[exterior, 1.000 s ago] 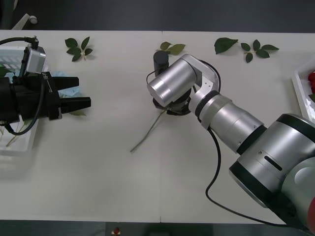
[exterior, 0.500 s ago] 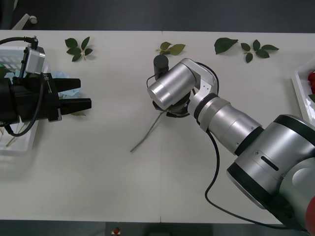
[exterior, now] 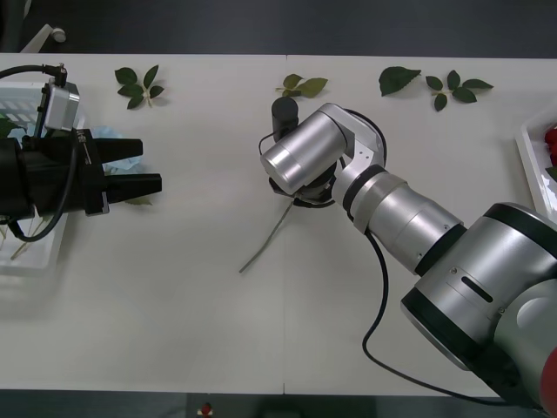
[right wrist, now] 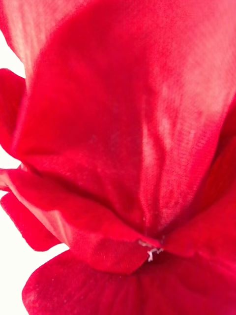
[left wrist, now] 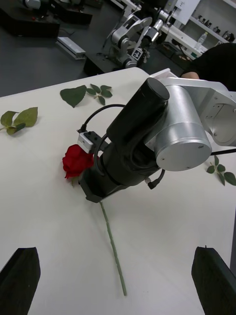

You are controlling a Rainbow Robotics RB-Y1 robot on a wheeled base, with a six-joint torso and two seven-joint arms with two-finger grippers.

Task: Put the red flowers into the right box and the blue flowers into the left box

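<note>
Rose under the right claw at mid-surface

Boxes sit at the two far sides of the white surface [exterior: 174, 331]. The left box [exterior: 19, 100], white with slotted walls, lies at the left edge, mostly hidden behind the left arm; a pale blue flower [exterior: 106, 135] peeks out beside the arm at the box's inner side, and thin stems cross the box's near end. The right box [exterior: 531, 161] shows as a white raised rim at the right edge, with a bit of red flower [exterior: 551, 138] inside it.

The right claw [left wrist: 88, 184] is down at the middle of the surface, hidden beneath the silver wrist in the front view. From the left wrist camera, its black end sits right at the head of a red rose [left wrist: 76, 161], where the head joins the stem; whether the fingers are pinching the rose cannot be told. The right wrist camera sees red petals [right wrist: 123, 147] pressed close. The rose's thin green stem [exterior: 265, 239] trails from under the wrist toward the near left, lying along the surface.

The left claw [exterior: 144, 165] hovers beside the left box with its two black fingers spread apart, holding nothing and pointing toward the centre.

Loose green leaf sprigs [exterior: 137, 84] lie along the far edge: one far left, one behind the right wrist, two more far right. Between the two arms, and across most of the near half, the surface is open.
</note>
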